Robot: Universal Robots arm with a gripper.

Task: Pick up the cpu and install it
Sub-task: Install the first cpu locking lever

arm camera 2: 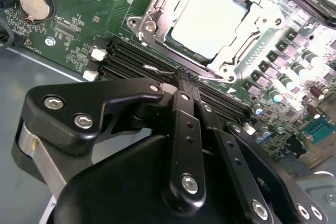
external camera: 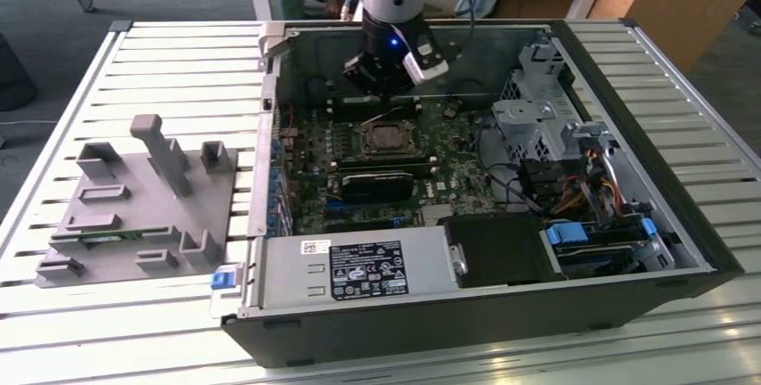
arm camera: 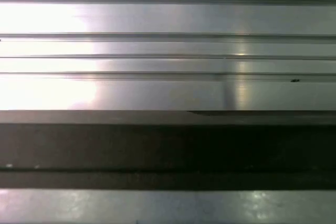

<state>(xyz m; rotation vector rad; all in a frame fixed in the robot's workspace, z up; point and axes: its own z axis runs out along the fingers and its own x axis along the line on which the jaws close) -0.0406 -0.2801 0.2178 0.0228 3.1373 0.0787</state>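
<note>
The cpu (arm camera 2: 210, 19) sits in the motherboard socket (arm camera 2: 157, 11) while the gripper (arm camera 2: 184, 80), fingers pressed together and empty, hangs just beside it, where a careless dip could strike the unlatched frame.

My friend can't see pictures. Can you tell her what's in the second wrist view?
A silver cpu sits in its metal socket frame on a green motherboard. In front is the black end effector, fingers pressed together with nothing between them.
</note>
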